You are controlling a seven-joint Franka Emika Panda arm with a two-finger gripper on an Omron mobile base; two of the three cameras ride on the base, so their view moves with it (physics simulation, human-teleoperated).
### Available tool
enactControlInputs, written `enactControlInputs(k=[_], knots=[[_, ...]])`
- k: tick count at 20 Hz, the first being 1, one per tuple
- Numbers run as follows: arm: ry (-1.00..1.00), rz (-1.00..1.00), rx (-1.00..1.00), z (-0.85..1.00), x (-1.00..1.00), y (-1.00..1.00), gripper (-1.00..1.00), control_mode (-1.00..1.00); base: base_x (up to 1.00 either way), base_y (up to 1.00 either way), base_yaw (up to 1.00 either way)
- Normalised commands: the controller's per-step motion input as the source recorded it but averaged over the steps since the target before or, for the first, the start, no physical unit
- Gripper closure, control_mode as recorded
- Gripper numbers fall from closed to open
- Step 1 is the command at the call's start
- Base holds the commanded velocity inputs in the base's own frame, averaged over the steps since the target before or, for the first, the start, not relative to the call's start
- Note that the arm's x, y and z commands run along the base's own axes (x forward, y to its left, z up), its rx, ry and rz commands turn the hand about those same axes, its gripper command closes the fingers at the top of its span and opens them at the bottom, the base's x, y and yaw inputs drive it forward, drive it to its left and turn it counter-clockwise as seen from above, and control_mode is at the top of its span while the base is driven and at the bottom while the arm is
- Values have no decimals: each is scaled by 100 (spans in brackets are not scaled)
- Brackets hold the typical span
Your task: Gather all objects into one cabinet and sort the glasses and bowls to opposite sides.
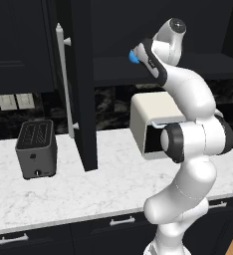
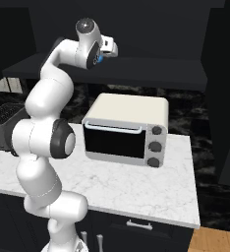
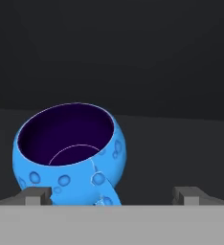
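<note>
The gripper [image 3: 112, 194] is up at the shelf [image 3: 181, 143] of the black wall cabinet with its jaws spread wide and nothing between them; its two dark fingertips [image 3: 37, 195] rise at the bottom of the hand view, well apart from each other. A bright blue mug [image 3: 70, 152] sits on the shelf just ahead of the gripper and off toward the left fingertip, upright, its dark inside showing and its handle turned back toward the hand. The mug's lower left side looks very near, perhaps touching, that left fingertip, while the right fingertip stands clear with bare shelf in front of it. From the left base view a sliver of the mug [image 1: 133, 57] peeks out beside the wrist, past the open cabinet door [image 1: 83, 84]. The risk here is the offset: the mug is not centred between the jaws, so closing from this pose would probably push it sideways with one finger or pinch only the handle, and it could tip or slide along the shelf. A forward nudge could also knock it deeper into the cabinet
</note>
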Motion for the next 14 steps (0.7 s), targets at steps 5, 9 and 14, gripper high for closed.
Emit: enactControlInputs(k=[5,9,14], knots=[[0,0,0,-21,0,18,-100,-100,0,0,0],[0,0,-1,-12,8,24,-100,-100,0,0,0],[0,0,-6,-21,15,21,100,-100,0,0,0]])
